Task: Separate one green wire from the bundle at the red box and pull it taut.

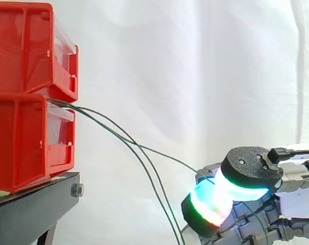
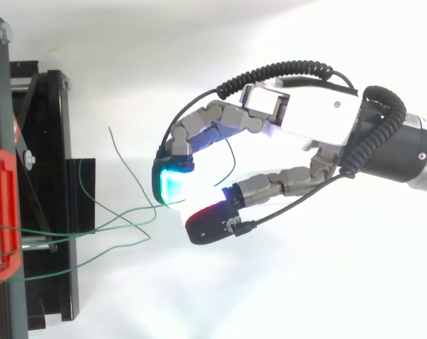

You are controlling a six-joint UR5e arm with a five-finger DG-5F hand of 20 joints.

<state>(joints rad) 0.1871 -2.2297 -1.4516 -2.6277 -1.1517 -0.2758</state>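
Thin green wires come out between the two stacked red boxes (image 1: 26, 148) at the left. One green wire (image 1: 164, 156) runs in a shallow curve down and right to my hand (image 2: 312, 116) and passes between two glowing fingertip pads (image 1: 210, 201) that pinch it. The other green wires (image 1: 153, 189) hang apart from it, drooping steeply toward the bottom edge. From above, the held wire (image 2: 128, 211) leads from the red box (image 2: 5, 212) to the pinch. A short wire tail (image 2: 231, 159) curls behind the fingers.
The red boxes rest on a black stand (image 1: 31, 209) at the left edge. Loose wire ends (image 2: 121, 152) spread out over the white surface between the stand (image 2: 47, 141) and my hand. A white curtain hangs behind.
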